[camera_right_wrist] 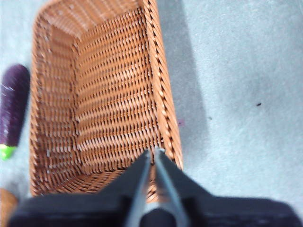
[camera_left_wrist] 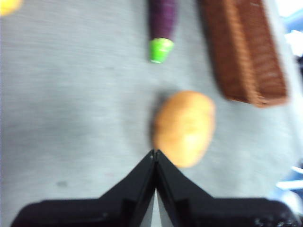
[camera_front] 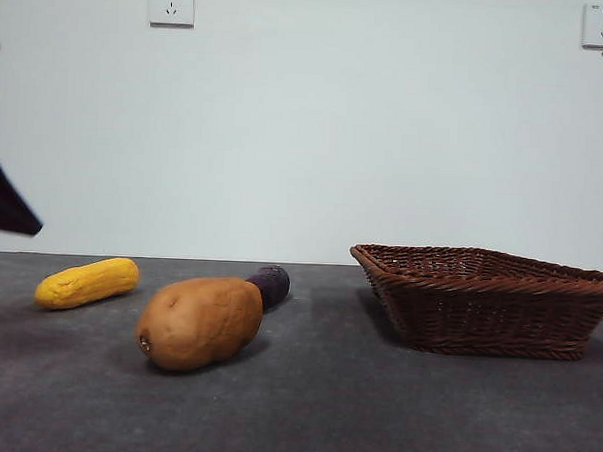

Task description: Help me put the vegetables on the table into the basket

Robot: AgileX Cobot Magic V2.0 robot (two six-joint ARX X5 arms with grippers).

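Nothing is in the basket [camera_right_wrist: 94, 94] yet, which lies empty under my right pincer [camera_right_wrist: 152, 158], jaws together; my left pincer [camera_left_wrist: 155, 156], also closed on nothing, hangs just short of the potato [camera_left_wrist: 184, 127], eggplant [camera_left_wrist: 162, 23] beyond it, corn cob [camera_front: 87, 282] off aside on the table [camera_front: 374, 409].

Three vegetables, one basket
One corn cob [camera_front: 87, 283], one potato [camera_front: 199, 323] and one purple eggplant [camera_front: 270, 284] on the table [camera_front: 324, 407]; one wicker basket [camera_front: 488, 299]; two wall sockets [camera_front: 171, 2].
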